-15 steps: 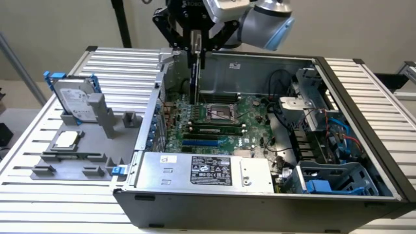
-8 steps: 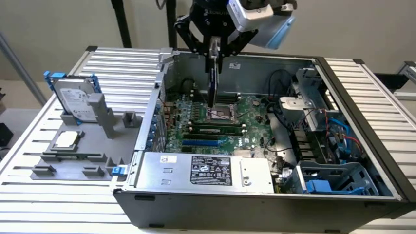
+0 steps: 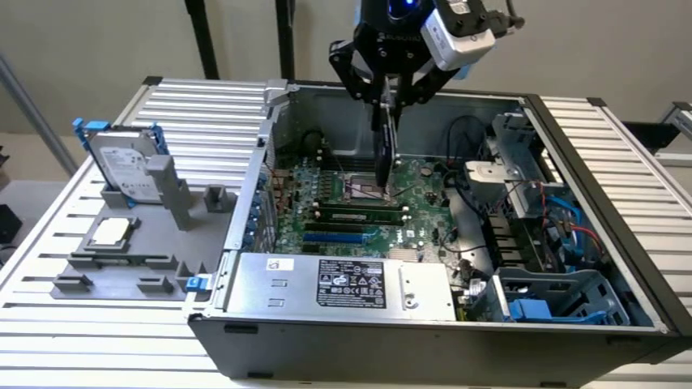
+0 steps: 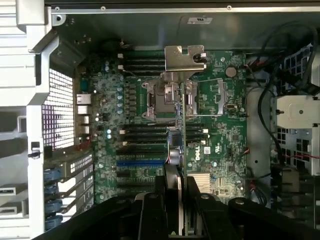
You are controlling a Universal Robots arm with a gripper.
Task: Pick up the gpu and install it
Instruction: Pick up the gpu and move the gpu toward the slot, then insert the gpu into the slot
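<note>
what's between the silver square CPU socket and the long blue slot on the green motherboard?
Parallel rows of long black slots fill the stretch from the silver CPU socket to the blue slot; the wrist view shows it.

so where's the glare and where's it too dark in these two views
Exterior view: even light, a sheen on the slatted table, dimmer inside the case around the gpu. Wrist view: the case's frame and the vent grille wash out white, the gripper is near black, the gpu's bracket catches light.

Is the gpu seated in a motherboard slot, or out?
Out: the gripper holds the gpu on edge over the CPU socket.
</note>
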